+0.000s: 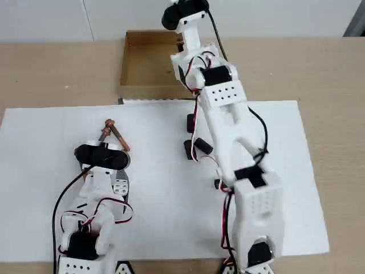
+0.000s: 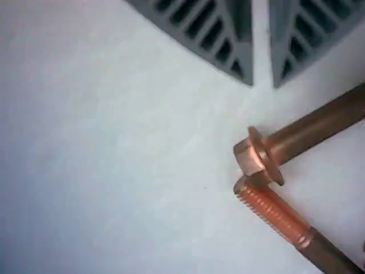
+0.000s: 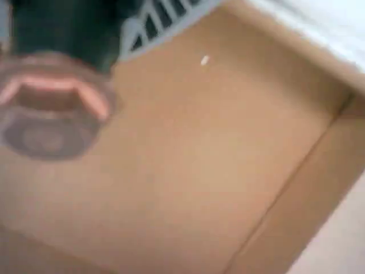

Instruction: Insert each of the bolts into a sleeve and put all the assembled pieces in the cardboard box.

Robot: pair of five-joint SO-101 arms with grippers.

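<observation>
Two copper bolts lie on the white paper in a V, one point(image 1: 105, 133) with its hex head point(image 2: 258, 158) touching the threaded tip of the other point(image 2: 274, 212). My left gripper point(image 2: 262, 80) sits just short of them, its grey fingers point(image 2: 222, 34) shut to a narrow slit with nothing between. My right gripper point(image 1: 181, 44) hangs over the cardboard box point(image 1: 142, 85), shut on a bolt-and-sleeve piece point(image 3: 52, 111) that I see end-on above the box floor point(image 3: 188, 171). Small dark sleeves point(image 1: 191, 149) lie on the paper beside the right arm.
The white paper sheet point(image 1: 45, 171) covers most of the wooden table. The box stands just past the paper's far edge, its walls point(image 3: 296, 194) low. The right arm's body stretches across the paper's right half. Bare paper lies left of the bolts.
</observation>
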